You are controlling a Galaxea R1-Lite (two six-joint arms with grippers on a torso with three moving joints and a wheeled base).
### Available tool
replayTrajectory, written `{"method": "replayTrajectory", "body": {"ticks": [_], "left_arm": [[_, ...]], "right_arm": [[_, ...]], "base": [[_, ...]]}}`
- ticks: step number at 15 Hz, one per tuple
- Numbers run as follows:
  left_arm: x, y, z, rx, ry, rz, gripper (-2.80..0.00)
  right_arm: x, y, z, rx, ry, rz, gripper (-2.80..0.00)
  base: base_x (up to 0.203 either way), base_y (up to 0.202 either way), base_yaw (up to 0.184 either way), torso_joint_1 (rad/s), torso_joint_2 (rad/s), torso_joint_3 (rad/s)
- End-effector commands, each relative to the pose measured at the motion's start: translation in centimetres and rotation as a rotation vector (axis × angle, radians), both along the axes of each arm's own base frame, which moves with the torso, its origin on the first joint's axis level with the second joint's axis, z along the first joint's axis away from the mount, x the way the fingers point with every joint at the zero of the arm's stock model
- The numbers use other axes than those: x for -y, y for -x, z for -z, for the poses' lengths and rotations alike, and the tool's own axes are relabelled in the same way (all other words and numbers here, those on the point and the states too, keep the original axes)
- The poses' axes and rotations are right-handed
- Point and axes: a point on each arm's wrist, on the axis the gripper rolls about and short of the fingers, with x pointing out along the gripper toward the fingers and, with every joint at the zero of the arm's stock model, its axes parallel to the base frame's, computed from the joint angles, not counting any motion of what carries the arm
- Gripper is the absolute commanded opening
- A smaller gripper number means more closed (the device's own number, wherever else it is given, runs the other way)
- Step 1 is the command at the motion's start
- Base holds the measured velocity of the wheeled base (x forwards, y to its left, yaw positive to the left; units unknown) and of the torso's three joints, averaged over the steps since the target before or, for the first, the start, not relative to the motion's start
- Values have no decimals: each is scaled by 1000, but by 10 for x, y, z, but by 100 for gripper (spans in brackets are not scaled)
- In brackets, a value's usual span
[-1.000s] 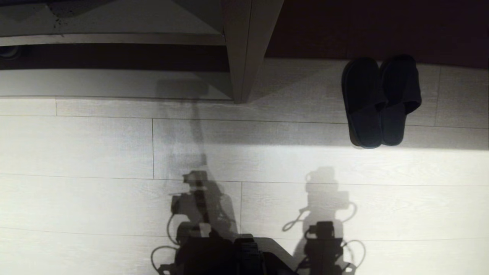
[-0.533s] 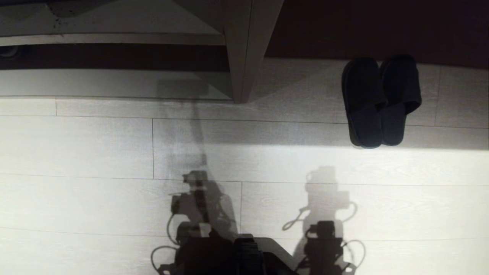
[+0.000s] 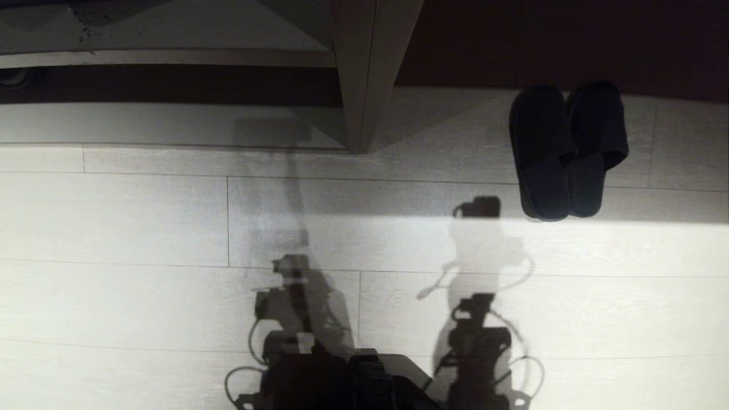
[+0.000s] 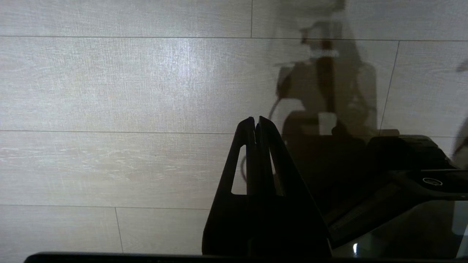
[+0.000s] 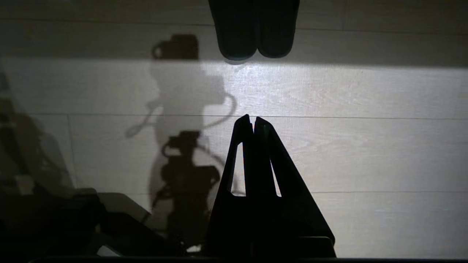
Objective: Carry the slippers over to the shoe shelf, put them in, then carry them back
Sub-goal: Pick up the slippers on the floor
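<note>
On floor by shelf (image 3: pixel 353 85), head view: slippers (image 3: pixel 566 151) side by side, touching, heels toward robot; soft dark fabric, rounded closed toes, backless.

Left wrist view: left gripper (image 4: pixel 256 122) jaws clenched, empty, over pale wood-grain floor (image 4: pixel 109 91).

Right wrist view: right gripper (image 5: pixel 251 120) jaws clenched, empty, slippers (image 5: pixel 254 29) ahead, touching. Advice: open jaws before reaching, pinch both together.

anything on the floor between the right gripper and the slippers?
Nothing. In the right wrist view only bare pale floor boards and the arm's shadow lie between the shut right gripper and the slippers.
</note>
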Motion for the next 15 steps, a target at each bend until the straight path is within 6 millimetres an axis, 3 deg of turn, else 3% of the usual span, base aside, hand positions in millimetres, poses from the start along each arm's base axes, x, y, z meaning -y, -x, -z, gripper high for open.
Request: {"method": "replayTrajectory", "body": {"ticks": [1,5,7,15], "left_arm": [[0,0,0,0,0,0,-280],[0,0,0,0,0,0,-280],[0,0,0,0,0,0,-280],[0,0,0,0,0,0,-280]], "right_arm": [[0,-23,-18,-102,2,21,-280],[5,-81,-31,-241,14,199,-280],[8,-108,-21,-309,23,259,-280],[22,-173,9,-354,20,340,-280]], "base": [[0,0,0,0,0,0],[0,0,0,0,0,0],[0,0,0,0,0,0],[0,0,0,0,0,0]]}}
